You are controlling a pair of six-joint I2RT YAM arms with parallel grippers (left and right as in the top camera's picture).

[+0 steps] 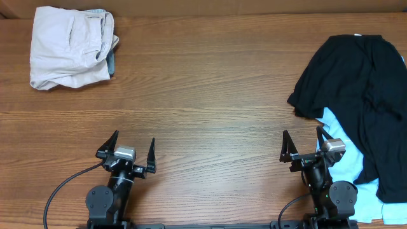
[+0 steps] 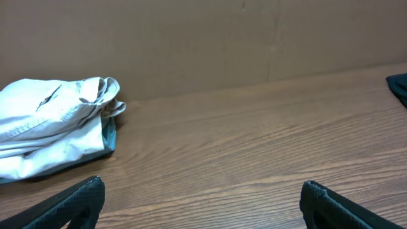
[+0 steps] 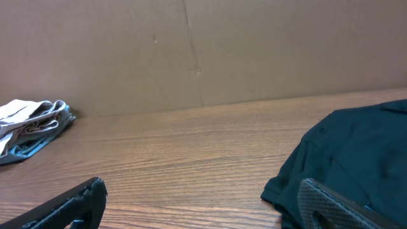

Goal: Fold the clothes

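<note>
A large black shirt (image 1: 359,83) lies crumpled at the right edge of the table, on top of a light-blue T-shirt (image 1: 340,143). It also shows in the right wrist view (image 3: 356,152). Folded pale beige trousers (image 1: 68,48) lie at the far left, with a light-blue garment under them; they show in the left wrist view (image 2: 51,124). My left gripper (image 1: 125,151) is open and empty near the front edge. My right gripper (image 1: 304,145) is open and empty, just left of the black shirt's near edge.
The wooden table (image 1: 203,95) runs between the two piles. A brown cardboard wall (image 2: 203,38) stands along the far edge. The arm bases and cables sit at the front edge.
</note>
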